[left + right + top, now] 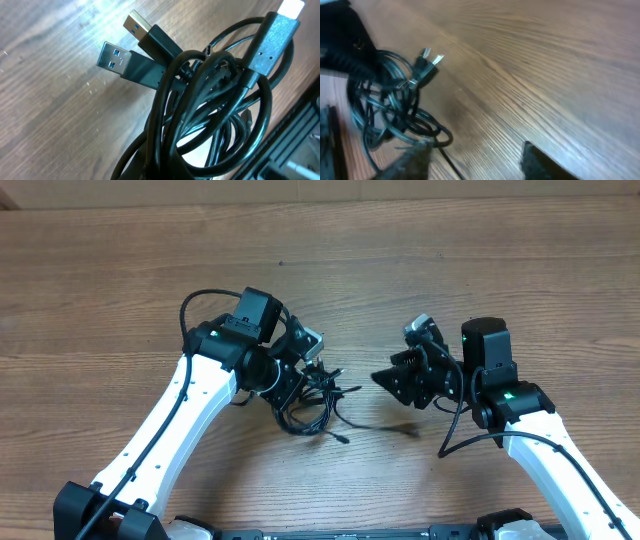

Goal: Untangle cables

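Note:
The cables (315, 402) are a knotted bundle of thin black cords held up above the wooden table, left of centre. My left gripper (290, 388) is shut on the bundle's left side. In the left wrist view the cables (210, 100) fill the frame, with two silver USB plugs (116, 56) sticking out at the upper left; my own fingers are hidden under the cords. One loose strand (345, 435) trails right. My right gripper (395, 387) hovers right of the bundle. In the right wrist view this gripper (472, 162) is open and empty, with the cables (390, 110) to its left.
The wooden table (480, 270) stretches to the back and both sides. The white left arm (190, 410) and right arm (560, 460) reach in from the front edge, each with its own thicker black cord (455, 430).

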